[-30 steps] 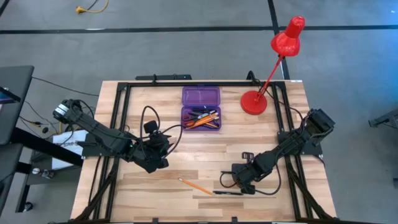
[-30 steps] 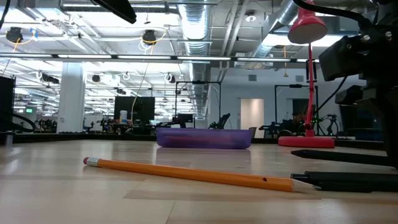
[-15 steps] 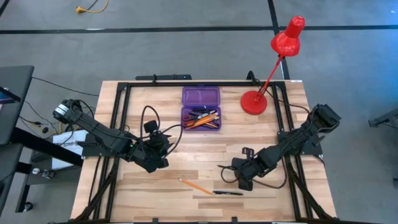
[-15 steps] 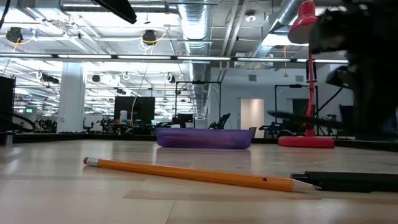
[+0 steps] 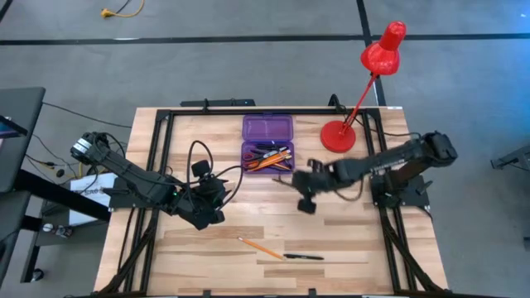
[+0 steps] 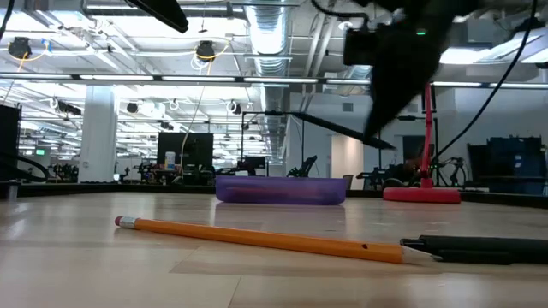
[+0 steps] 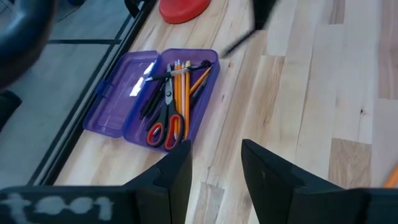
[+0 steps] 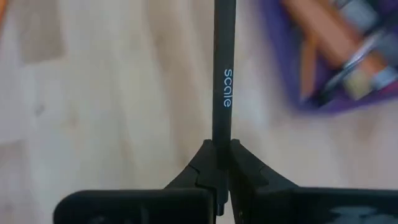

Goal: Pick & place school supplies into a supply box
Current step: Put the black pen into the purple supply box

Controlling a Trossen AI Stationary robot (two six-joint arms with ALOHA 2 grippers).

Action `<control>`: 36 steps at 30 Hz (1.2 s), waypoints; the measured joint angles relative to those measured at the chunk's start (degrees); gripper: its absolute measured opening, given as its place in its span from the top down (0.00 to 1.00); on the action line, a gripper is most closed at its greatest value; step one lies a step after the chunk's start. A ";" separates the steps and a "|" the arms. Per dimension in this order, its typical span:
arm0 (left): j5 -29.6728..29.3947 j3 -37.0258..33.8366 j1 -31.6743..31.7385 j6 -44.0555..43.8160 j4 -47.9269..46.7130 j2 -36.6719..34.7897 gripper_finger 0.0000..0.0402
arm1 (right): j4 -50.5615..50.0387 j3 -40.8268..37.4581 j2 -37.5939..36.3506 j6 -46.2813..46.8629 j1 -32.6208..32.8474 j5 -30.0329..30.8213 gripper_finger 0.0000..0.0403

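Item: black pen (image 8: 222, 74), in carriage. Held by the right gripper (image 8: 219, 163), whose fingers are clamped tight on one end of the barrel; the free length runs straight out ahead of the claw (white lettering shows on the barrel in the right wrist view).

Destination: supply box (image 5: 267, 142), purple, lid laid open. It lies ahead of the right gripper (image 5: 305, 184) and a little to one side of the pen's line, its near corner just beside the pen's far tip. In the low view the pen (image 6: 330, 128) hangs in the air above the box rim (image 6: 280, 190), tilted.

Governing relation: the pen's long axis points toward the tray but crosses its corner, not its middle; judged, the claw must carry on forward and swing the barrel parallel to the pencils and scissors (image 7: 166, 121) already inside before letting go.

Left gripper (image 7: 214, 162): part open, holding nothing, farther from the box than the right.

Outstanding: orange pencil (image 5: 257, 247) and a second black pen (image 5: 303, 257), both well behind the right claw near the table's front edge.
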 joint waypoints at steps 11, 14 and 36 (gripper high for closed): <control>-0.06 0.00 0.00 -4.06 -0.12 0.00 0.68 | 0.49 13.29 10.04 -16.14 -18.53 -6.99 1.00; -0.08 0.02 0.00 -5.40 -0.19 -0.02 0.68 | 0.36 17.51 14.27 -17.33 -20.80 -9.86 1.00; -0.83 0.02 0.00 -8.02 -4.20 -0.02 0.68 | -13.96 28.63 25.79 -16.34 -24.08 -13.63 0.79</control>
